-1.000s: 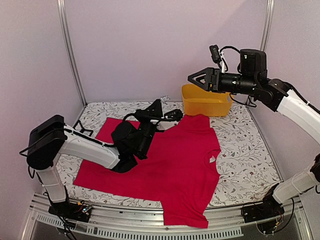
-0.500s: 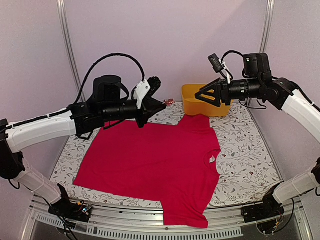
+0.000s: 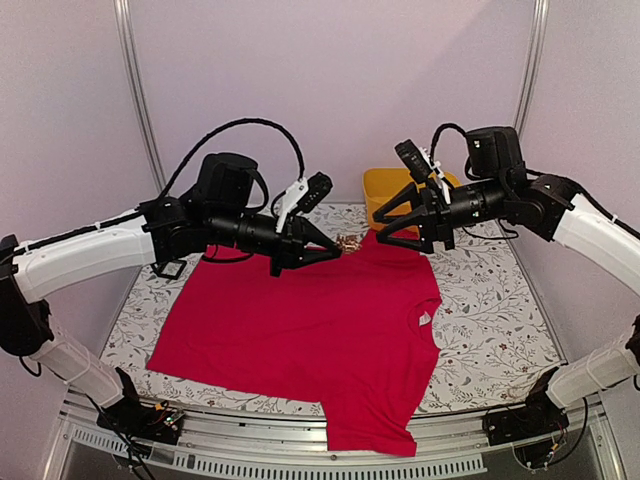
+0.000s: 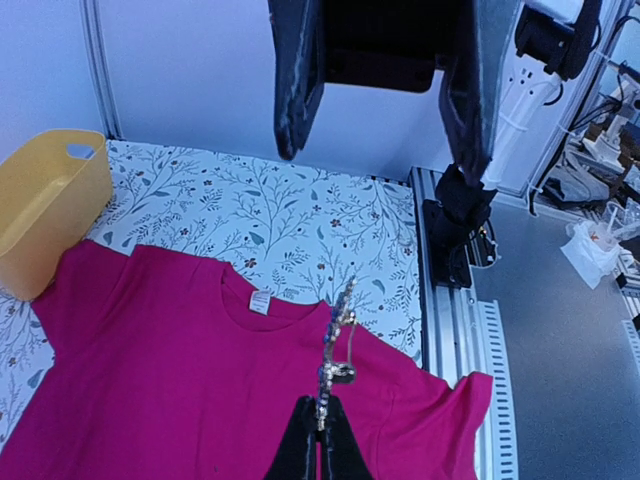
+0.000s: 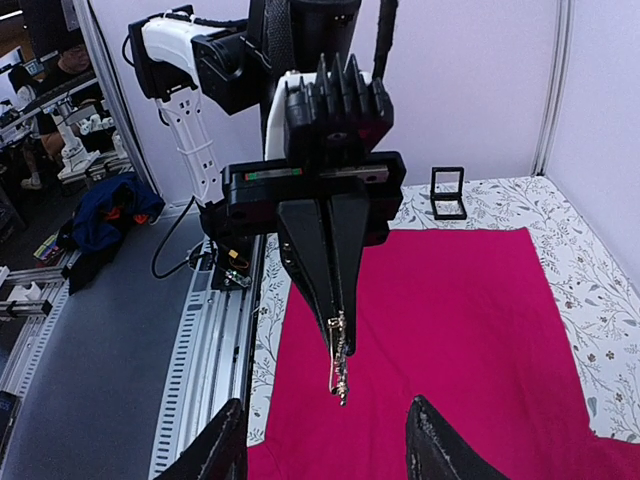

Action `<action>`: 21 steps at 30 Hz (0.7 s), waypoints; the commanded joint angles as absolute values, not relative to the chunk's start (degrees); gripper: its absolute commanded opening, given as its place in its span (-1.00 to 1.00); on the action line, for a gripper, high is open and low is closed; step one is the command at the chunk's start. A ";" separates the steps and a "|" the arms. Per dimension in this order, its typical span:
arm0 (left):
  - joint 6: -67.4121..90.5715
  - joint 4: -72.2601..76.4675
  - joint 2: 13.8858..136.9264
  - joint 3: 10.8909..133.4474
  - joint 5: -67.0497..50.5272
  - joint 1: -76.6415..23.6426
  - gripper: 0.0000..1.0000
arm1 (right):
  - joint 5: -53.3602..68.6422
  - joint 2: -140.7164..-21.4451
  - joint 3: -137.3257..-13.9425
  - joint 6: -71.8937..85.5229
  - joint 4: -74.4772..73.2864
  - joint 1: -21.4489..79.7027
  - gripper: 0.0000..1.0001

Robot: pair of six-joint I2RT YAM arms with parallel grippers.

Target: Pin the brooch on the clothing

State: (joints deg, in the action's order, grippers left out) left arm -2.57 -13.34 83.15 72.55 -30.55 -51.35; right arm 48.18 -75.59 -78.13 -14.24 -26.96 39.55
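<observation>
Gripping: left end effector clenched on tiny golden flower-cluster brooch.
Opposite: right end effector released.
Risk: misaligned handover drops brooch.

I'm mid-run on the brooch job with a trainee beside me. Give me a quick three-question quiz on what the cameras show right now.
1. True or false: the brooch is lying on the T-shirt.
2. The right gripper is: A) shut on the T-shirt's sleeve; B) open and empty, facing the brooch; C) shut on the brooch.
3. Fill in: the brooch is pinched by the ___ gripper.
Key: 1 false, it is held up in the air, clear of the T-shirt. 2 B. 3 left; the left gripper is shut on it.
</observation>
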 commanded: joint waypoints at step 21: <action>-4.51 -18.53 86.09 75.43 -32.27 -51.40 -1.00 | 46.18 -81.68 -75.72 -15.44 -19.42 43.07 -0.43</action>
State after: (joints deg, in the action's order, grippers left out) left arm -3.44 -18.00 86.28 74.43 -32.01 -51.35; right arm 46.33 -80.99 -75.68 -14.92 -19.59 42.72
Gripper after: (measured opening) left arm 0.005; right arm 0.252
